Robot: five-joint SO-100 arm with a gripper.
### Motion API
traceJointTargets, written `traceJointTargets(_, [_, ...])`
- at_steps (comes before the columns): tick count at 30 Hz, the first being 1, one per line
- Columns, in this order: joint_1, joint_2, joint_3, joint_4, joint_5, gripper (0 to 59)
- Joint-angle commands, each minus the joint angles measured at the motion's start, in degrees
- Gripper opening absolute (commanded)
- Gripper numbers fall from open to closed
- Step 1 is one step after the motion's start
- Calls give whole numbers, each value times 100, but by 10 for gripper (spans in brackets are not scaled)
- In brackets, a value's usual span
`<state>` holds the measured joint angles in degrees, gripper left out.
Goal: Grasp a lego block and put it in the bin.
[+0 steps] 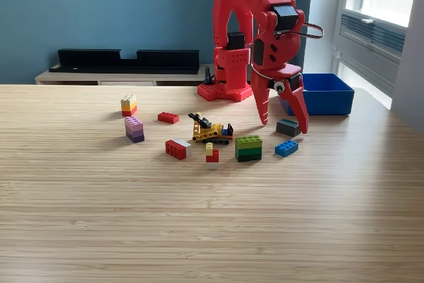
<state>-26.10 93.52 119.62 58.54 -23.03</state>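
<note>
My red gripper (283,124) hangs open just above the table, its two fingers straddling a dark grey lego block (287,127). Nothing is held. A blue lego block (286,148) lies just in front of it. The blue bin (325,95) stands behind the gripper, at the exterior view's right. More blocks lie to the left: a green stack (248,148), a yellow-and-black piece (211,129), a small red-and-yellow stack (212,155), a red-and-grey one (177,148), a flat red one (167,118), a purple stack (134,128) and a yellow-orange stack (128,104).
The arm's red base (225,91) is fixed at the table's far edge, left of the bin. Bare wooden tabletop (199,223) fills the foreground. A low cabinet with black items (126,61) stands behind the table against a blue wall.
</note>
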Motion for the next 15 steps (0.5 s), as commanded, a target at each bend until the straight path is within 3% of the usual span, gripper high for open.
traceJointTargets(1, [0,-114,-439,-53,26,384])
traceJointTargets(5, [-44,-255,-571,-62,79,343])
traceJointTargets(10, [-79,-360,-589,-211,149,141])
traceJointTargets(15, [-79,-378,-571,-299,229,65])
